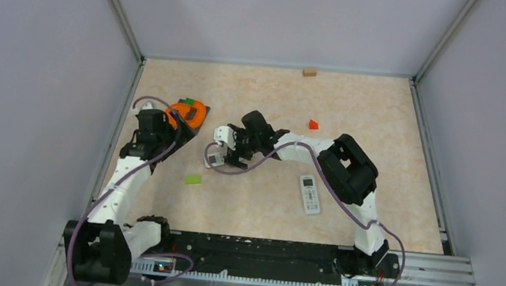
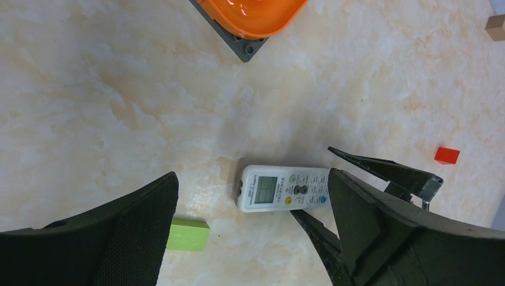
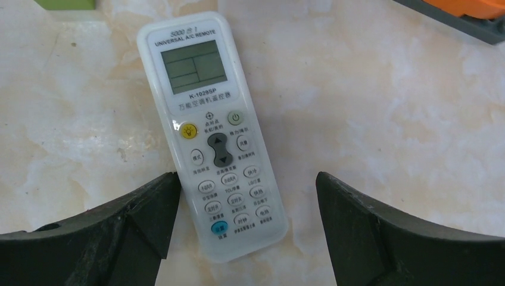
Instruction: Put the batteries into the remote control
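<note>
Across the beige, marble-patterned bench (image 1: 378, 127), closed in by plain grey panels (image 1: 34, 59) on three sides and edged by a metal rail (image 1: 428, 261) along the near side, a few things lie well apart. A white remote control (image 3: 214, 137) lies face up left of centre, its button end between the right jaws, which stand wide open and grip nothing. The left jaws, equally open and empty, hang by the left edge beside an orange bowl (image 1: 190, 112) on a grey base (image 2: 241, 47). A second remote (image 1: 310, 194) lies toward the near right. A green block (image 1: 193, 178), a red wedge (image 1: 313, 124) and, at the far edge, a wooden block (image 1: 309, 71) rest on the bench.
</note>
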`<state>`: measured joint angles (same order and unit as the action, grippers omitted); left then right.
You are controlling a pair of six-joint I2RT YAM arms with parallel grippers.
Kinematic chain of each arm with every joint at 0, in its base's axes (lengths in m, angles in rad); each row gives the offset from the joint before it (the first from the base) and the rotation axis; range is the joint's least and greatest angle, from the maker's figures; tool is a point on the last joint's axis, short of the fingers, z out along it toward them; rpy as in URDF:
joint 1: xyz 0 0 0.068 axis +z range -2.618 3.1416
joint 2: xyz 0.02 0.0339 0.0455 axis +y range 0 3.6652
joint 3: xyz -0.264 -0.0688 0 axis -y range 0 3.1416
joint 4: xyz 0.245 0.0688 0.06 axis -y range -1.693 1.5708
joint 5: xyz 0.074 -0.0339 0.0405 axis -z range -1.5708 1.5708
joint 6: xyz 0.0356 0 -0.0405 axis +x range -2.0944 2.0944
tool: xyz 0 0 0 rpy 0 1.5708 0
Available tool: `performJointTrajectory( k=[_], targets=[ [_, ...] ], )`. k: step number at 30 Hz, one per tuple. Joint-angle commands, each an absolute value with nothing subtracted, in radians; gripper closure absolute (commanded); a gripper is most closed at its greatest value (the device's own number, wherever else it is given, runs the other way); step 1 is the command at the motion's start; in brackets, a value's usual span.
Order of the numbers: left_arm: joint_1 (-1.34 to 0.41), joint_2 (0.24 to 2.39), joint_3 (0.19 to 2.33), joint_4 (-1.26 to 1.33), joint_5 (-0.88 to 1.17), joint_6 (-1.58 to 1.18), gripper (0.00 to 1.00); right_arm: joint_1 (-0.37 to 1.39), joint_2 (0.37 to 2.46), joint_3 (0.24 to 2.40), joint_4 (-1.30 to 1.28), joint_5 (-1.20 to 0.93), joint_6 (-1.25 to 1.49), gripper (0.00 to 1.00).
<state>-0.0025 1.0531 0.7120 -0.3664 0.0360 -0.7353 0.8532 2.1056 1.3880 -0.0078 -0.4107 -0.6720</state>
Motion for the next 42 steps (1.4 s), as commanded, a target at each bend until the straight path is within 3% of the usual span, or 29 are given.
performJointTrajectory(
  k=[1,6,16,20,23,27,36,42],
  targets=[
    [0.029,1.022,0.767,-0.387,0.039,-0.721,0.01,0.826,2.168,1.516,-0.217,-0.572,-0.777,0.14],
    [0.039,1.016,0.78,-0.4,0.044,-0.722,0.01,0.827,2.235,1.595,-0.289,-0.598,-0.806,0.18],
    [0.045,0.97,0.735,-0.404,0.045,-0.724,0.01,0.832,2.222,1.556,-0.24,-0.621,-0.78,0.6],
    [0.045,0.948,0.683,-0.339,0.169,-0.698,0.01,0.816,2.177,1.541,-0.217,-0.675,-0.639,0.75],
    [0.045,0.954,0.644,-0.292,0.323,-0.677,0.01,0.772,2.134,1.502,-0.12,-0.804,-0.403,0.79],
    [0.046,0.957,0.596,-0.249,0.379,-0.683,0.01,0.701,2.042,1.309,0.288,-0.939,0.055,0.81],
    [0.044,0.957,0.56,-0.064,0.625,-0.736,0.01,0.631,2.019,1.117,0.872,-0.949,0.911,0.84],
    [0.041,0.944,0.514,0.114,0.765,-0.783,0.01,0.622,2.158,1.087,1.614,-0.935,1.595,0.87]
  ],
)
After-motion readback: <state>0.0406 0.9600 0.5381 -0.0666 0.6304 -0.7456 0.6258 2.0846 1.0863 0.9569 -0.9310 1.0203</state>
